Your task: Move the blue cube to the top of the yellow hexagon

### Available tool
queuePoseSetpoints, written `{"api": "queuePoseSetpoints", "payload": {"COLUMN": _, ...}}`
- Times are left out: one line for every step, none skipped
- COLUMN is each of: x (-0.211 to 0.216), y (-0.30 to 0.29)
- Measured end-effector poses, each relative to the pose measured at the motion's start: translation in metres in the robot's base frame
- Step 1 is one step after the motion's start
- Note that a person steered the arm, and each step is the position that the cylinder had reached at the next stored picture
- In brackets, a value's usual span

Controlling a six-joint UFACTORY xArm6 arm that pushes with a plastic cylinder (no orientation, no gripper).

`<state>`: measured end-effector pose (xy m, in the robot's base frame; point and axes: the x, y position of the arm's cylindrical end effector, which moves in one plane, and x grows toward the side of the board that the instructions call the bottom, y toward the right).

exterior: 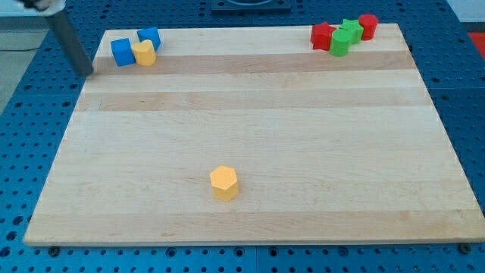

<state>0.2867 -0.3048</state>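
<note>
Eight small blocks sit on the pale wooden surface (250, 114), a board of lengthwise planks resting on a blue perforated table (30, 136). My arm ends in a dark rod, so no pincer shows and I cannot tell any opening. My tip (89, 73) stands at the board's left edge, near its top-left corner.

The blue cube (121, 51) is near my tip, just up and to the view's right of it. It sits flat with one face toward the view's bottom and has no clear long axis. Touching its far side from me is a yellow block (143, 53), and a second blue block (149, 36) sits just behind that.

The yellow hexagon (224, 183) lies well apart from my tip, toward the view's bottom and right, alone.

Far to my tip's right, at the top-right corner, cluster a red star-like block (323, 36), a green block (339, 43), a green star (351, 29) and a red cylinder (368, 26).
</note>
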Motion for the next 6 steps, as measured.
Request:
{"api": "queuePoseSetpoints", "payload": {"x": -0.047, "y": 0.005}}
{"api": "queuePoseSetpoints", "payload": {"x": -0.059, "y": 0.043}}
{"api": "queuePoseSetpoints", "payload": {"x": -0.025, "y": 0.066}}
{"api": "queuePoseSetpoints", "payload": {"x": 0.011, "y": 0.069}}
{"api": "queuePoseSetpoints", "payload": {"x": 0.042, "y": 0.070}}
{"api": "queuePoseSetpoints", "payload": {"x": 0.047, "y": 0.056}}
